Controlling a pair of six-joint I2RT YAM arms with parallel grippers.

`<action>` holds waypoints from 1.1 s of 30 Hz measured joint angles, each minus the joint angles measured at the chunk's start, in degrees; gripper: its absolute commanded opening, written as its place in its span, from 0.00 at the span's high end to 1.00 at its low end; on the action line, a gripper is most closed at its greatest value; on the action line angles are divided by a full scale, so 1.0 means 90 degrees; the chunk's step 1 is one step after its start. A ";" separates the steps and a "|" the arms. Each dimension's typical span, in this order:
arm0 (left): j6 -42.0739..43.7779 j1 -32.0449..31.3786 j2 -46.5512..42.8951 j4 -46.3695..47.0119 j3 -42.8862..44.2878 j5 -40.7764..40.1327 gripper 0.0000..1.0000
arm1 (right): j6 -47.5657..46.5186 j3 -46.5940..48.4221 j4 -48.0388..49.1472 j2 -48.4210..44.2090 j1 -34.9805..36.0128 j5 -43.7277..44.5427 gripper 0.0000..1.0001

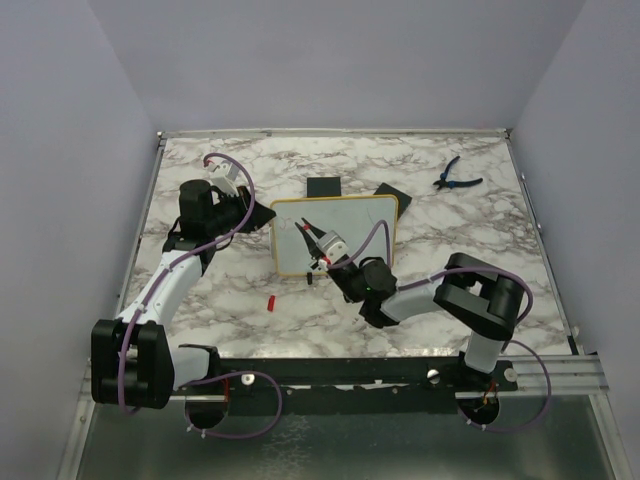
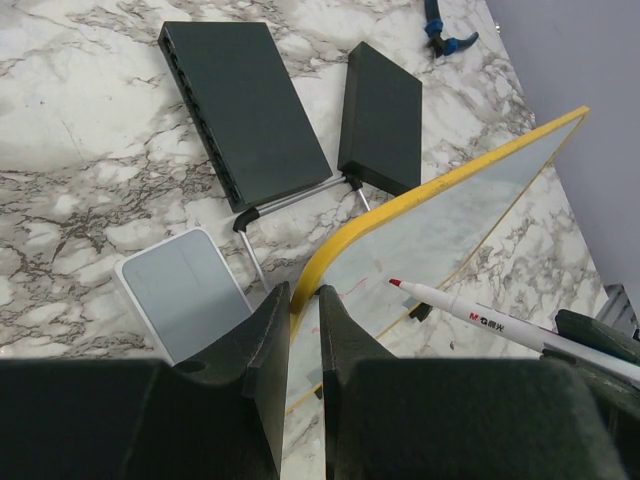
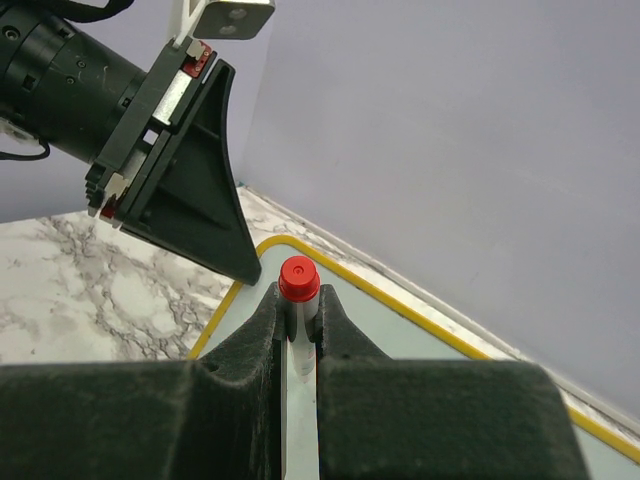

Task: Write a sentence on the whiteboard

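The whiteboard (image 1: 350,228), white with a thin yellow frame, is tilted up off the marble table. My left gripper (image 1: 262,214) is shut on its left edge; in the left wrist view the jaws (image 2: 303,292) pinch the yellow frame (image 2: 340,245). My right gripper (image 1: 324,246) is shut on a white marker (image 2: 480,320) over the board's left part. The marker's red nib (image 2: 394,283) sits close to the surface; contact is unclear. Its red end (image 3: 298,278) shows between the right gripper (image 3: 298,296) fingers. Of the sentence, only a few faint red strokes (image 2: 352,291) are visible.
Two flat black boxes (image 1: 323,187) (image 1: 392,193) lie just behind the board, with a small grey-white box (image 2: 185,300) beside them. Blue-handled pliers (image 1: 456,178) rest at the back right. A red marker cap (image 1: 270,302) lies on the table in front of the board.
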 measured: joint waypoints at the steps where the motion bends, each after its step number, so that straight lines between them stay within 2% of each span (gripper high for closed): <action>1: 0.0000 0.0000 0.0000 0.0000 0.0000 -0.0002 0.88 | 0.0000 0.0012 0.0000 0.0012 0.0000 -0.0005 0.99; 33: 0.0000 0.0000 0.0000 0.0000 0.0002 -0.0007 0.89 | 0.0087 0.0423 0.0000 0.0340 0.0053 -0.0291 0.99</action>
